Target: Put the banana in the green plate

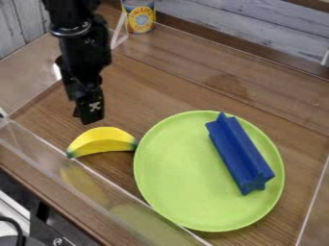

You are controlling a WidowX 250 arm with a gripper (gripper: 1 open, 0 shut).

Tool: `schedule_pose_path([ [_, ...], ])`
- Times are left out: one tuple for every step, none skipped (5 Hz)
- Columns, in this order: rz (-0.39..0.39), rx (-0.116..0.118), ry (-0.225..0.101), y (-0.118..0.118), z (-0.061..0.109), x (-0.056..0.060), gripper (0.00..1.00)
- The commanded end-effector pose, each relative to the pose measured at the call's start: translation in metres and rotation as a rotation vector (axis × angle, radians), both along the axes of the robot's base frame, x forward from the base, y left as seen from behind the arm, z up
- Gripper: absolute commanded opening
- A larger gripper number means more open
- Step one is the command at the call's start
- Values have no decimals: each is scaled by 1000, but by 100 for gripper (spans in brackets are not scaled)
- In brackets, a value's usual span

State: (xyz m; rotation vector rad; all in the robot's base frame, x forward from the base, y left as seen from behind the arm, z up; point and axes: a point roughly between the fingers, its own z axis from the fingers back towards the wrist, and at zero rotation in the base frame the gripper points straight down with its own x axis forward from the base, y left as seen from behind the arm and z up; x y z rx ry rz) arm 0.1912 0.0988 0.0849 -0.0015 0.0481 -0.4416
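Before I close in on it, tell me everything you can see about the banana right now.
The banana is a small, curved yellow toy with a smooth, plastic-looking skin and a greenish tint toward its tips. It lies flat on the wooden table, near the front clear wall, arched side up in the picture. It sits just left of the green plate, close to the rim; I cannot tell whether they touch. The open end effector hangs above it, pointing down, not touching it.
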Motion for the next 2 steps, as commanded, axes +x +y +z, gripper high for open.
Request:
schedule_pose_path([
  [18,3,-35,5,-5,2,100],
  [23,-3,-41,7,-18,2,100],
])
